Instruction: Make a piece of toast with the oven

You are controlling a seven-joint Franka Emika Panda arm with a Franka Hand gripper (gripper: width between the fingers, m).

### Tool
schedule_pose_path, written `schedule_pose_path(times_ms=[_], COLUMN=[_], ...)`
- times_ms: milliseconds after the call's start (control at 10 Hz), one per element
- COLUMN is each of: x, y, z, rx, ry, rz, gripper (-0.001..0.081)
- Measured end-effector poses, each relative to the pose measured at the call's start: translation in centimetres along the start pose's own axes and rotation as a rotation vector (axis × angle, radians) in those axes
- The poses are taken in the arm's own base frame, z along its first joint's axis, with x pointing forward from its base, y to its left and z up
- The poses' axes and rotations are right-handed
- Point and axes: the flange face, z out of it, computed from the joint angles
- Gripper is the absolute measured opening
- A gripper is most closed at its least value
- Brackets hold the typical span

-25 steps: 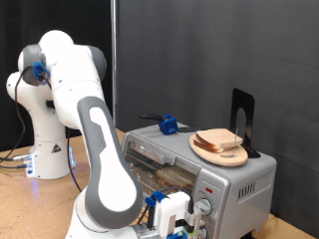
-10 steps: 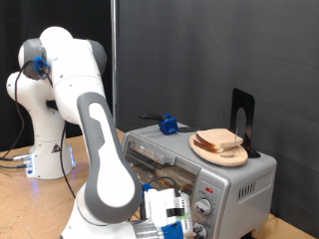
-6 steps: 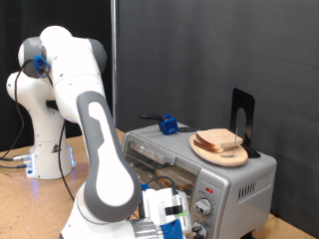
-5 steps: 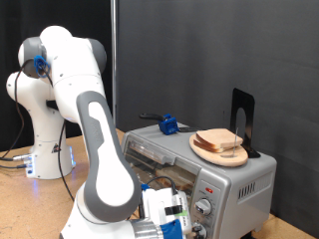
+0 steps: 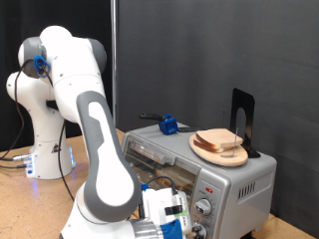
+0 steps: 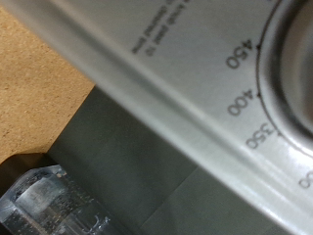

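Gripper (image 5: pixel 177 221) sits low against the front of the oven (image 5: pixel 234 184) beside its knobs (image 5: pixel 204 208); whether its fingers are parted or closed I cannot tell. Bread slices (image 5: pixel 220 142) lie on a wooden plate (image 5: pixel 204 152) atop the oven

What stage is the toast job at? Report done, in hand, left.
Done: a bread slice is in the oven and the door is shut. Other bread slices sit on the wooden plate atop the oven, and one slice shows inside it. In hand: the gripper is low at the oven's front by the knobs; the wrist view shows a temperature dial close up. Left: toasting.
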Motion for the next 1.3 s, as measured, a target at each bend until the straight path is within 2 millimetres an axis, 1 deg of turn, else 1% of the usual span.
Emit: schedule_pose_path(times_ms=[100,200,300,400,500,600,700,800,900,1100,1300], x=[0.1,0.1,0.1,0.1,0.0,-0.3,-0.8,-1.5,-2.3,-3.8,-5.3], y=[-0.2,-0.2,-0.3,-0.3,-0.4,-0.5,-0.8,-1.2,-1.8,-2.6,-3.3], z=[-0.1,-0.2,-0.3,-0.3,-0.3,-0.6,-1.1,-2.1,-3.3,-5.6,-8.3], rx=[-0.002,-0.002,-0.002,0.0,0.012,0.025,0.04,0.049,0.054,0.045,0.036], ry=[0.004,0.006,0.006,0.005,-0.003,-0.012,-0.022,-0.025,-0.024,-0.014,-0.014], rz=[-0.003,-0.004,-0.004,-0.004,-0.003,0.002,0.019,0.047,0.075,0.109,0.136], gripper=[0.0244,0.0244,0.0381,0.0564,0.0564,0.0699,0.0699,0.079,0.0803,0.0808,0.0808])
